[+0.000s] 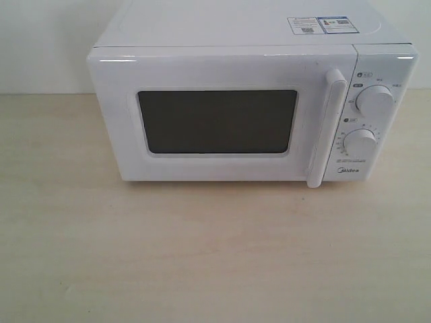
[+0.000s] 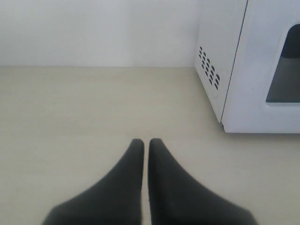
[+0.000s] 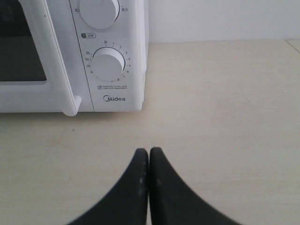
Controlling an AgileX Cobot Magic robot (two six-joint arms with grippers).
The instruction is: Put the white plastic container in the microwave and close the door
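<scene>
The microwave (image 1: 252, 101) stands on the pale wooden bench (image 1: 202, 262), set towards the back, close to a white wall (image 1: 40, 40). Its door (image 1: 222, 67) is shut flush with the front, the dark window (image 1: 217, 122) facing the exterior camera. The vertical bar handle (image 1: 326, 128) runs down the door's right edge, just beside the control panel. On that panel an upper dial (image 1: 375, 101) sits above a lower dial (image 1: 359, 143), with the Midea logo (image 1: 348, 171) under them. Two stickers (image 1: 320, 25) lie on the top, near the right front corner.

The left gripper (image 2: 146, 143) is over bare bench off the microwave's left front corner, well apart from it. Its two dark fingers are drawn together with only a hairline slit between them, and they hold nothing. The left wrist view shows the microwave's side panel with its rows of vent holes (image 2: 209, 70).

The right gripper (image 3: 148, 152) is over bare bench in front of the control panel, near it but clear of it. Its fingers are pressed together at the tips, with nothing between them.
</scene>
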